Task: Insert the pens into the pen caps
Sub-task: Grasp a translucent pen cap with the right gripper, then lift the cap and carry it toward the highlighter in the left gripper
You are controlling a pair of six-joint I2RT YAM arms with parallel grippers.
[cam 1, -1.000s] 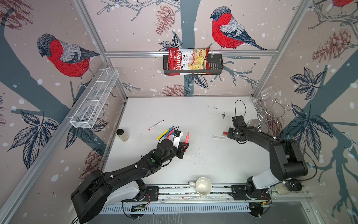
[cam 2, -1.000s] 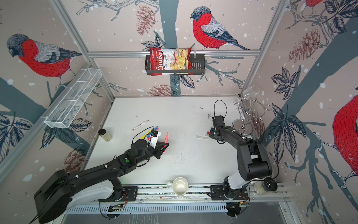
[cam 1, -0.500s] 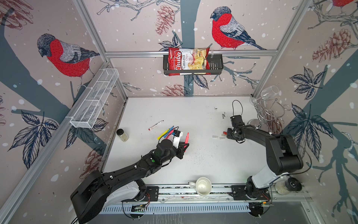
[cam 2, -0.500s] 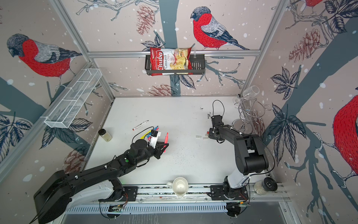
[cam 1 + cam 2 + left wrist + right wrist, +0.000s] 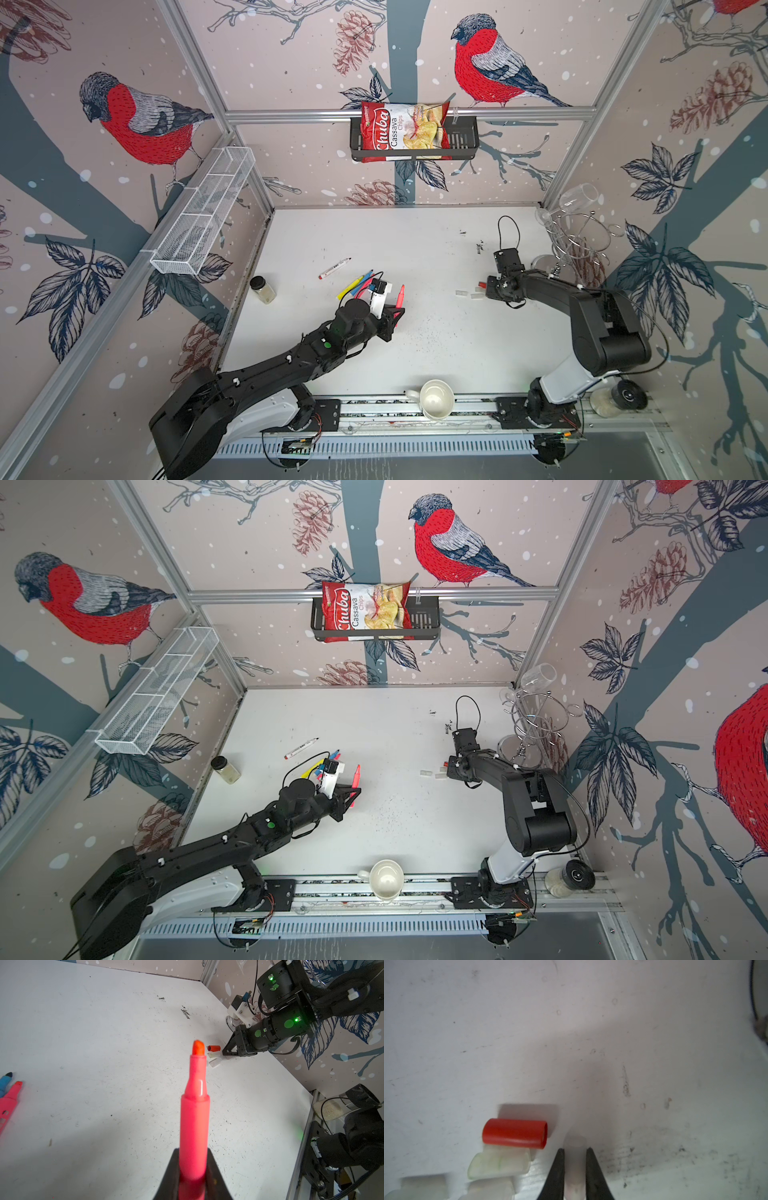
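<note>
My left gripper [image 5: 193,1159] pinched the pink pen [image 5: 194,1118] by its barrel, tip free, above the table [image 5: 104,1043]. My right gripper [image 5: 575,1153] clamped 1 whitish cap [image 5: 574,1142] beside the red cap [image 5: 515,1133]. Cap looked light, slick, possibly thin-walled: hold mid-body, gently.

Pens [image 5: 351,286] left of centre; caps [image 5: 461,293] right, well apart; mug [image 5: 434,400] front edge; jar [image 5: 262,289] left of pens.
</note>
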